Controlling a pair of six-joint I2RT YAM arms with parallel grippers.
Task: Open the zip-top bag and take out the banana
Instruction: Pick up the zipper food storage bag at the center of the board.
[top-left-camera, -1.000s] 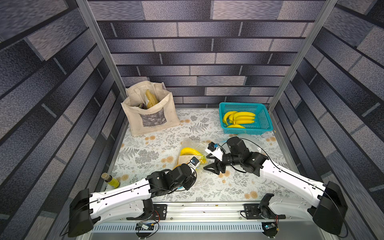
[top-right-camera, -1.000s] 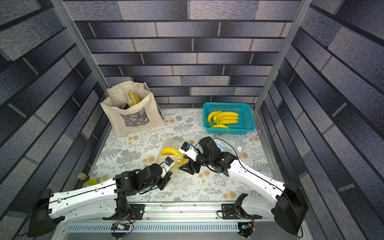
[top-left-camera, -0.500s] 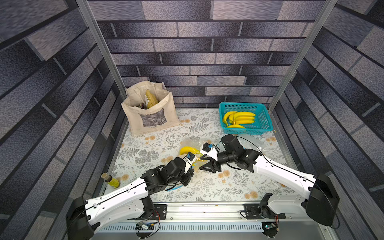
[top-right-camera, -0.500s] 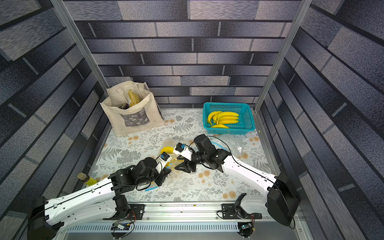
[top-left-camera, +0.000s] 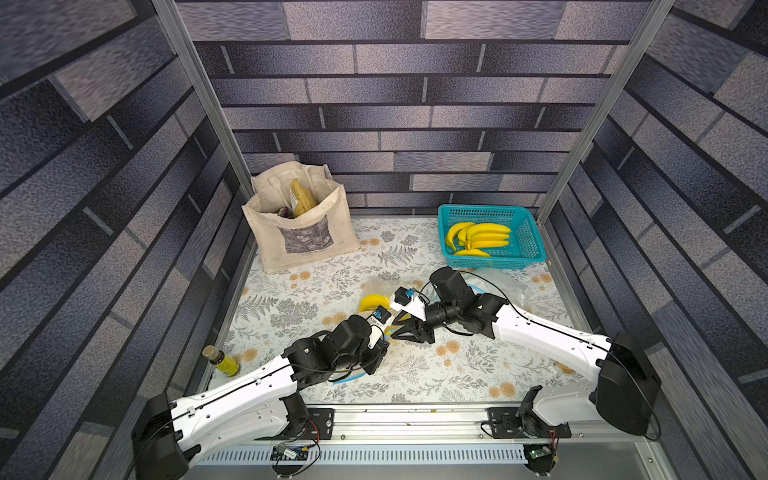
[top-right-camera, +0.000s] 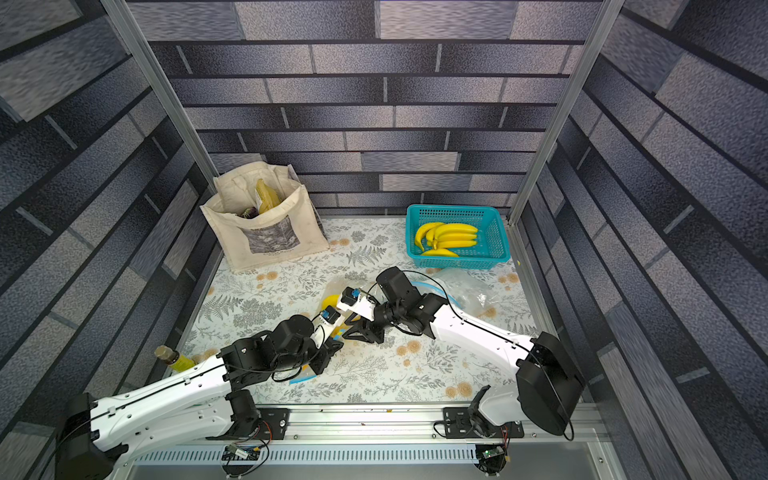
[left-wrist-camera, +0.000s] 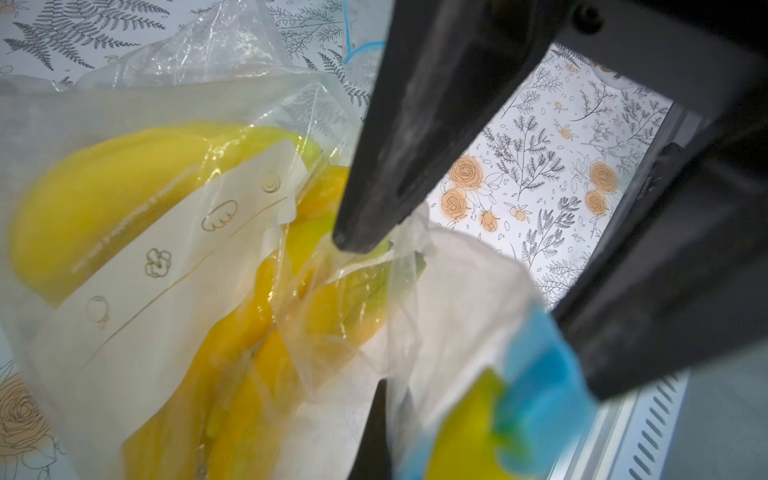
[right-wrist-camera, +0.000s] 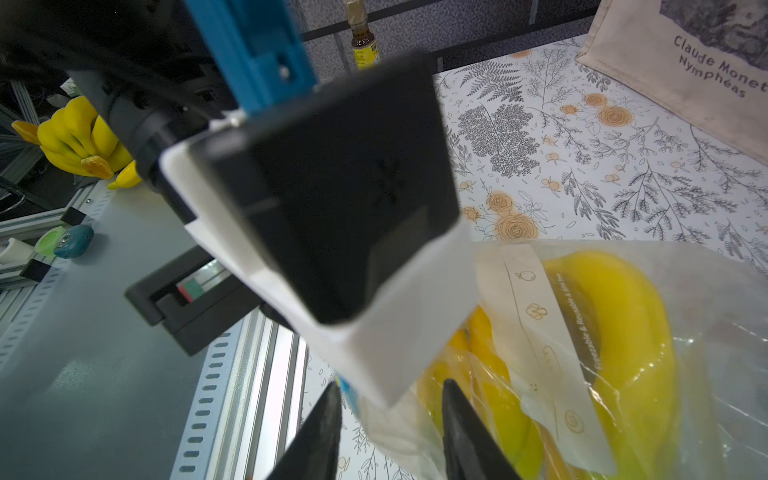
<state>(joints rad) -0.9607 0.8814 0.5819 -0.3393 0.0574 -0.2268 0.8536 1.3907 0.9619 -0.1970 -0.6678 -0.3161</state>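
Clear plastic zip-top bag (left-wrist-camera: 166, 257), banana (left-wrist-camera: 104, 195) inside, is at the middle of the table (top-left-camera: 316, 266), mouth end lifted between the arms. Left gripper (top-left-camera: 383, 340) jaws together, apparently pinching the film by the blue zip as an anchor. Right gripper (right-wrist-camera: 390, 399) jaws apart, straddling loose film at the mouth, probably to pull it open.

Left arm (top-left-camera: 249, 390) and right arm (top-left-camera: 540, 332) reach inward from the desk's (top-left-camera: 415, 374) front edge, converging near its centre. Left tool (top-left-camera: 381, 345): jaws closed. Right tool (top-left-camera: 401, 331): jaws parted, tips just beside the left tool.
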